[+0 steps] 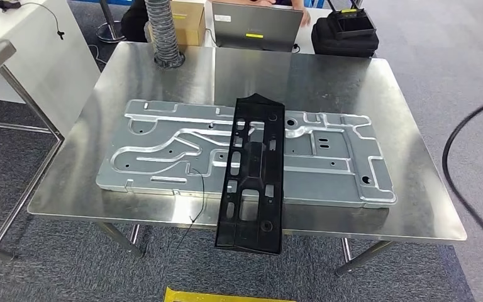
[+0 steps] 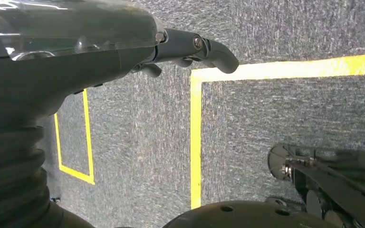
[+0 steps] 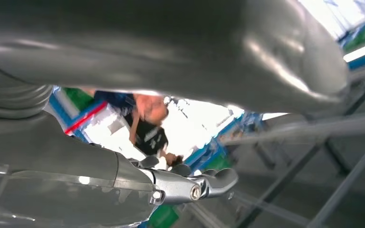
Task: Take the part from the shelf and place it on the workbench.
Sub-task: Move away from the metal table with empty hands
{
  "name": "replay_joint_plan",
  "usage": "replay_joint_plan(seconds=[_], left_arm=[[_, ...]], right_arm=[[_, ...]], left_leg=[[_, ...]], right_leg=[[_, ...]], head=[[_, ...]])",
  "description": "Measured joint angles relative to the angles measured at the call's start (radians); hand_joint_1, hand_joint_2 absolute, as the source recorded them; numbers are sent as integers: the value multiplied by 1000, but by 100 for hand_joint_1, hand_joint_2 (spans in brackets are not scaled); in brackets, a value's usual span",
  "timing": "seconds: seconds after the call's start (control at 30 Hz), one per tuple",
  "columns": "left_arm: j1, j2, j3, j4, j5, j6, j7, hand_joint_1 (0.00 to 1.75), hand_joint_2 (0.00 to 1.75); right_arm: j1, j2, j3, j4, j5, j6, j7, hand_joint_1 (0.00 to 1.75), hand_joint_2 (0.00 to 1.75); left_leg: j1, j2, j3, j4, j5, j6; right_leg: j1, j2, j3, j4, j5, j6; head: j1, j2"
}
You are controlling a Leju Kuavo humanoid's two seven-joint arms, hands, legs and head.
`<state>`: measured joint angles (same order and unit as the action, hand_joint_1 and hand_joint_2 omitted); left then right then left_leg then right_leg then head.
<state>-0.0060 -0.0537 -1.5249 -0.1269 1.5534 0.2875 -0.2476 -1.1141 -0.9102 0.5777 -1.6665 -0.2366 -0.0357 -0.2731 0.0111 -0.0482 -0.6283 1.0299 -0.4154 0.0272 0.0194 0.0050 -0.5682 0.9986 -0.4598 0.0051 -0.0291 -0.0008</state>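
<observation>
Head view: you had the black part (image 1: 252,173) lying flat across the stamped metal panel (image 1: 163,151) on the workbench (image 1: 352,88). Its long axis ran near-to-far, the pointed end away from you and the wide end overhanging the near edge.

Left wrist view: your left hand (image 2: 190,50) held nothing above grey carpet (image 2: 290,118), fingers loosely curled.

Right wrist view: your right hand (image 3: 195,183) gripped nothing, fingers extended.

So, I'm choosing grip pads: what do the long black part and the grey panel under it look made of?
The long black part looks like moulded plastic: matte, with ribs and cut-outs. The grey panel looks like stamped sheet metal, dull silver with pressed channels and punched holes. Neither can be confirmed by look alone.
</observation>
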Motion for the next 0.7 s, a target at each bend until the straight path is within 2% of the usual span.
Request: replay_joint_plan(seconds=[0.07, 0.1, 0.13, 0.2, 0.23, 0.27, 0.3, 0.33, 0.37, 0.43, 0.47, 0.57, 0.6, 0.63, 0.7], left_arm=[[1, 0, 0, 0, 0, 2, -1, 0, 0], [1, 0, 0, 0, 0, 3, -2, 0, 0], [1, 0, 0, 0, 0, 4, -2, 0, 0], [-2, 0, 0, 0, -1, 6, -4, 0, 0], [-5, 1, 0, 0, -1, 7, -4, 0, 0], [-6, 1, 0, 0, -2, 9, -3, 0, 0], [-7, 1, 0, 0, -3, 10, -1, 0, 0], [-7, 1, 0, 0, -4, 12, 3, 0, 0], [-5, 1, 0, 0, -6, 14, 8, 0, 0], [-1, 0, 0, 0, -8, 14, 18, 0, 0], [-1, 0, 0, 0, -9, 13, 21, 0, 0], [-1, -2, 0, 0, -11, 12, 25, 0, 0], [-2, -3, 0, 0, -12, 12, 25, 0, 0], [-2, -3, 0, 0, -12, 12, 25, 0, 0], [-2, -4, 0, 0, -12, 13, 25, 0, 0]], right_arm=[[222, -6, -175, -107, 25, 24, -49, 0, 0], [320, -1, -255, -155, 34, 39, -69, 0, 0], [409, 9, -330, -201, 39, 50, -88, 0, 0], [582, 40, -458, -289, 47, 63, -131, 0, 0], [664, 60, -513, -330, 51, 66, -155, 0, 0], [741, 83, -559, -368, 55, 69, -182, 0, 0], [812, 108, -597, -400, 58, 69, -211, 0, 0], [877, 136, -630, -431, 60, 68, -245, 0, 0], [936, 167, -657, -458, 61, 66, -281, 0, 0], [1034, 229, -686, -500, 61, 59, -348, 0, 0], [1070, 261, -687, -511, 59, 55, -375, 0, 0], [1133, 360, -644, -521, 60, 28, -413, 0, 0], [1144, 387, -618, -521, 62, 15, -417, 0, 0], [1151, 412, -589, -520, 64, 0, -418, 0, 0], [1159, 459, -528, -512, 68, -27, -421, 0, 0]], left_leg=[[-2, 2, 1, 1, -5, -10], [-5, 5, -4, 17, -18, -14], [-7, 8, -19, 52, -42, -17], [-7, 12, -72, 174, -110, -22], [-7, 12, -97, 231, -134, -25], [-7, 13, -111, 263, -142, -27], [-7, 13, -105, 256, -131, -29], [-7, 13, -78, 210, -104, -30], [-6, 14, -39, 138, -72, -30], [-8, 13, 26, 23, -35, -21], [-9, 13, 40, -2, -32, -15], [-10, 17, 44, -9, -32, 1], [-9, 20, 44, -12, -29, 6], [-7, 23, 44, -15, -27, 10], [-8, 27, 41, -17, -25, 14]], right_leg=[[-5, -2, 9, -14, 7, -5], [-9, -5, 13, -22, 11, -8], [-13, -8, 18, -29, 15, -11], [-14, -14, 20, -32, 16, -15], [-14, -17, 20, -31, 15, -15], [-14, -18, 20, -29, 14, -15], [-15, -18, 20, -27, 12, -14], [-16, -18, 21, -24, 10, -12], [-17, -17, 21, -19, 6, -10], [-16, -13, 20, -7, -4, -3], [-15, -10, 19, -2, -8, 1], [-16, -1, 17, 4, -14, 12], [-18, 0, 12, 17, -24, 17], [-20, 1, -1, 48, -45, 23], [-26, 0, -56, 168, -113, 32]], head=[[0, 0], [0, 0], [0, 0], [0, 0], [0, 0], [0, 0], [0, 0], [0, 0], [0, 0], [0, 0], [0, 0], [0, 0], [0, 0], [0, 0], [0, 0]])
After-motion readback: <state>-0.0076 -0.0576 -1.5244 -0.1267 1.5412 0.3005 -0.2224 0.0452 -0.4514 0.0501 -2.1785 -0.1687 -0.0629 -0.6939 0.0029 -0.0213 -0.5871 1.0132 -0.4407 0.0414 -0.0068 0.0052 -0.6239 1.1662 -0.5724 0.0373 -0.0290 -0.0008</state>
